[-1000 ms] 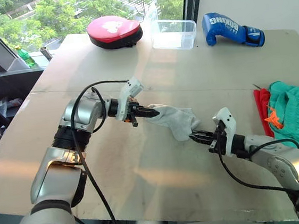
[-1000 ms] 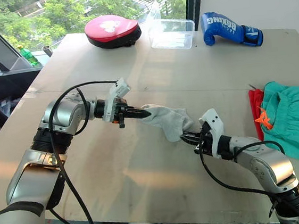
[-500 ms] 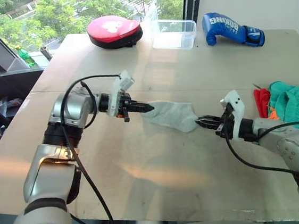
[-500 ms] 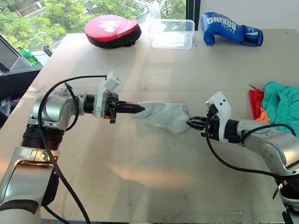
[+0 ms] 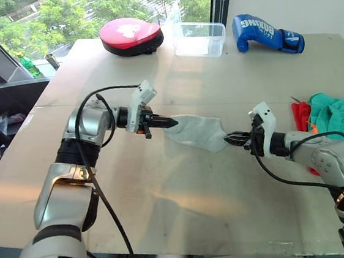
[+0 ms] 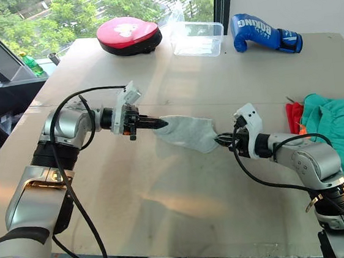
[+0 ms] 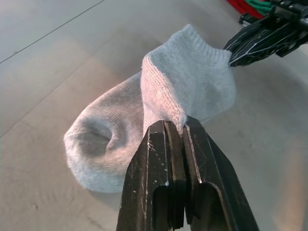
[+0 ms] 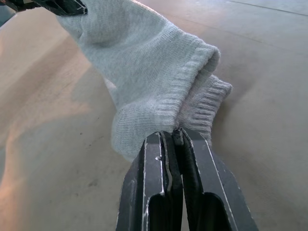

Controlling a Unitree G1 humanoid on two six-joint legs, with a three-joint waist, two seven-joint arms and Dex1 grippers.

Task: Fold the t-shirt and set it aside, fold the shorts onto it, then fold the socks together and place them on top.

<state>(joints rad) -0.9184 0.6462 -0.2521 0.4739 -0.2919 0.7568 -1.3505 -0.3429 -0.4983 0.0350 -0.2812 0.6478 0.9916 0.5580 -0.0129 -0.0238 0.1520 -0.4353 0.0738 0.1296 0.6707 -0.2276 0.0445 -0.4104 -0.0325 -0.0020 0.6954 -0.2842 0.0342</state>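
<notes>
Between both end effectors, socks [image 5: 198,132] pinched taut

On the far side of the wooden table [image 5: 168,209] lie a red round pad [image 5: 131,36], a clear plastic container [image 5: 199,39] and a blue boxing glove [image 5: 266,34]. A green bottle [image 5: 29,66] stands beyond the table's left edge.

The socks [image 7: 183,91] are soft ribbed knit; the table [image 5: 185,195] looks like matt, faintly scuffed board.
</notes>
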